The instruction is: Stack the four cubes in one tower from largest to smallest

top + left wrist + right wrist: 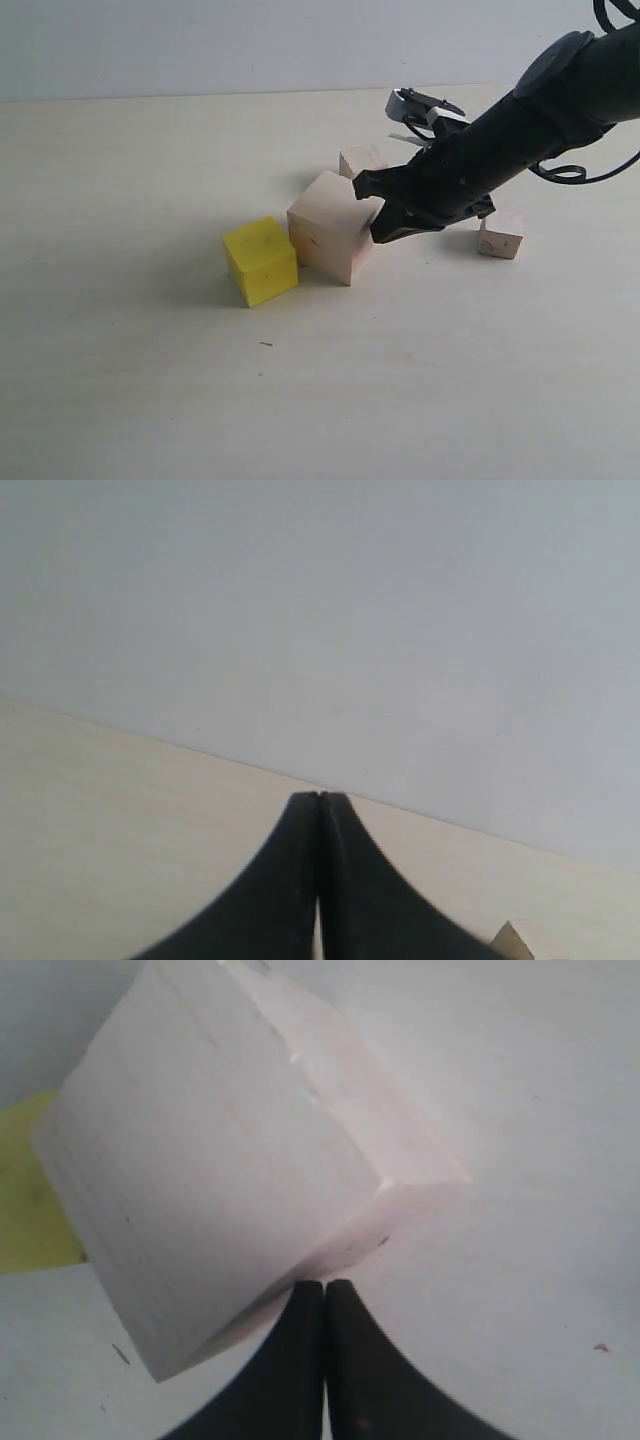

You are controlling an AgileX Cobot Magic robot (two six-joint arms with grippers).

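Left claw [319,798]: jaws pressed together, nothing between them; it hangs over bare table [150,380].
Yellow cube [260,260]: on the table, leftmost of the four, just beside the large cube.
Large cube [330,228]: pale wood, on the table near the middle, turned corner-forward.
Small cube [362,160]: pale wood, on the table just behind the large cube.
Right claw [383,228]: jaws fully closed, gripping nothing; the joined tips sit at the large cube's right side, at its lower edge in the wrist view.
Smallest cube [500,235]: pale wood, on the table, right of the claw, apart from the others.
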